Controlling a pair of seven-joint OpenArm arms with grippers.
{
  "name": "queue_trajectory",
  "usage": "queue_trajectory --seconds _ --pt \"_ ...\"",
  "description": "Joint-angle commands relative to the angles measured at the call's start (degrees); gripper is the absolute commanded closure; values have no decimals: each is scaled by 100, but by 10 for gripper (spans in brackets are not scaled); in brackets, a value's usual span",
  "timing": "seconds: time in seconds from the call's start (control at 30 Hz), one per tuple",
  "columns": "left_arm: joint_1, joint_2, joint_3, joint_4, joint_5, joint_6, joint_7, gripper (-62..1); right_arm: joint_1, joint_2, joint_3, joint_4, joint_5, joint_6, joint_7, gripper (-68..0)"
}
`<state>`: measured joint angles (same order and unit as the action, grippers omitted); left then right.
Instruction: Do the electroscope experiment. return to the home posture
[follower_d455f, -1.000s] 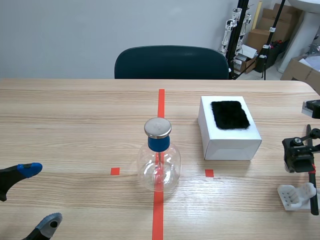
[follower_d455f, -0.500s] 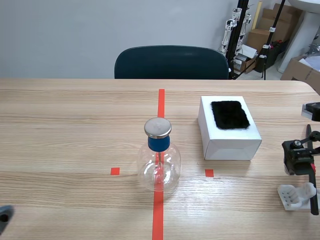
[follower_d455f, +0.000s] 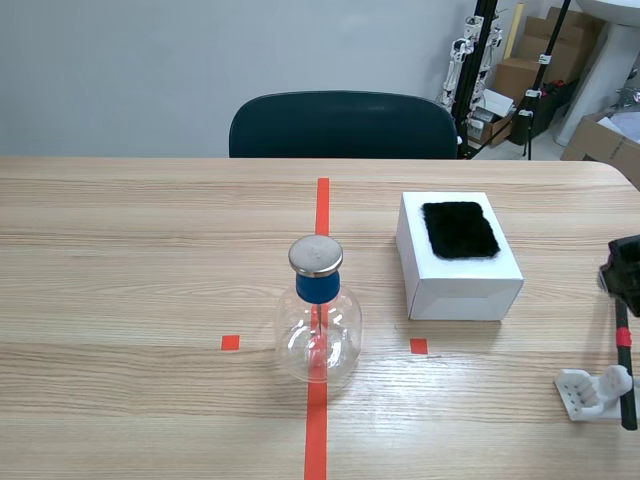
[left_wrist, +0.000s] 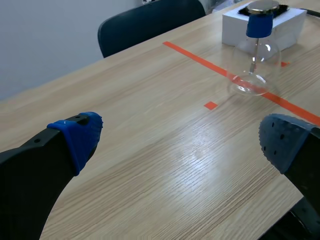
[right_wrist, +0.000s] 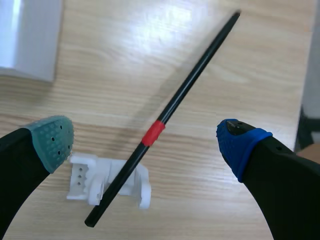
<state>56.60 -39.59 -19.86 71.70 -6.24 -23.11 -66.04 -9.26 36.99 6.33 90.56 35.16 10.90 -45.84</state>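
The electroscope, a clear glass flask (follower_d455f: 318, 335) with a blue neck and a metal cap (follower_d455f: 316, 256), stands on the red centre line. In the left wrist view the flask (left_wrist: 254, 70) is far ahead of my left gripper (left_wrist: 180, 137), which is open over bare table and holds nothing. A black rod (right_wrist: 175, 107) with a red band leans on a small white stand (right_wrist: 107, 182). My right gripper (right_wrist: 145, 140) hangs open above them, fingers well apart and clear of the rod. In the scene view the rod (follower_d455f: 622, 365) and the stand (follower_d455f: 593, 392) are at the right edge.
A white box (follower_d455f: 458, 270) with a black fur patch (follower_d455f: 459, 230) on top sits right of the flask. A dark chair (follower_d455f: 343, 125) stands behind the table's far edge. Part of my right arm (follower_d455f: 626, 272) shows at the right edge.
My left gripper has drawn back out of the scene view at the lower left. My right arm has pulled up and right, away from the rod, and now shows only at the edge.
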Motion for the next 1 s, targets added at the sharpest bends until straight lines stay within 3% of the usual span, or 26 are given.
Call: queue_trajectory --seconds 0.0,0.1,0.2,0.37,0.63,0.73,0.83,0.97 --pt "92 389 -234 328 -61 -9 76 -623 -310 85 210 289 2 74 363 -582" --pt "339 942 -605 955 17 -9 461 -623 -940 37 599 767 -2 323 1082 -582" --pt "555 1386 -748 1537 223 -11 859 -623 -1572 -109 933 1178 -76 807 1652 -582" --pt "931 1864 -748 2354 380 -11 1067 -623 -2520 -562 1233 1694 -634 1558 2723 -582" --pt "1252 1926 -717 2916 391 -7 1399 -623 -3569 -1158 1231 2240 -1987 2581 4527 -582" --pt "1259 1923 -717 2916 393 -9 1506 -623 -3866 -1189 1231 2479 -2223 2955 5047 -582" --pt "1244 1923 -717 2916 391 -9 1510 -623 -4157 -1152 1231 2747 -2269 3176 5477 -582" --pt "1176 1919 -717 2920 391 -9 1624 -623 -4489 -1073 1191 3143 -2299 3182 5744 -582"
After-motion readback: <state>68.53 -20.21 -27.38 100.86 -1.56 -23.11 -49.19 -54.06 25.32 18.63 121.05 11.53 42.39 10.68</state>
